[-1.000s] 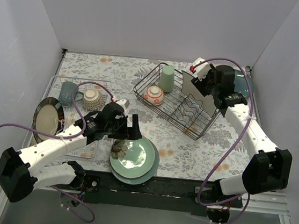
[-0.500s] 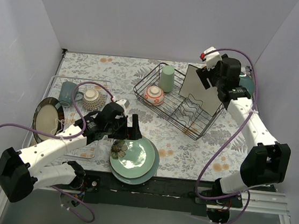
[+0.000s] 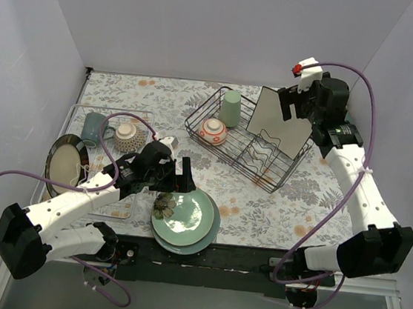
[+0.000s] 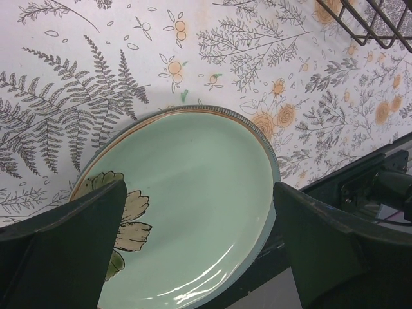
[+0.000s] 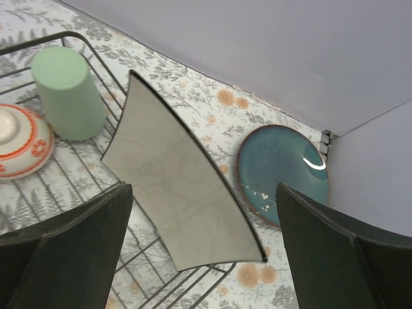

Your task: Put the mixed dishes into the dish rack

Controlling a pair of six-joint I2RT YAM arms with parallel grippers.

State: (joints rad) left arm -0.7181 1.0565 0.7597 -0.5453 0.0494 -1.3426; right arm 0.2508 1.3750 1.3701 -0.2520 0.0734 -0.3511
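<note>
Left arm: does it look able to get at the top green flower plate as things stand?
Probably yes. The left pincer hangs open over the green flower plate, and nothing lies on it or between them. It lies flat, so catching its rim may be awkward.

**Plain walls around a flowered table**

A bare, pale lilac-grey back wall (image 3: 221,29) and matching side walls (image 3: 22,66) close in the table (image 3: 161,93); a cloth (image 4: 77,84) printed with grey ferns and orange blooms covers it; a black rail (image 3: 239,259) lines its near edge; the light is even and the shadows soft.
</note>
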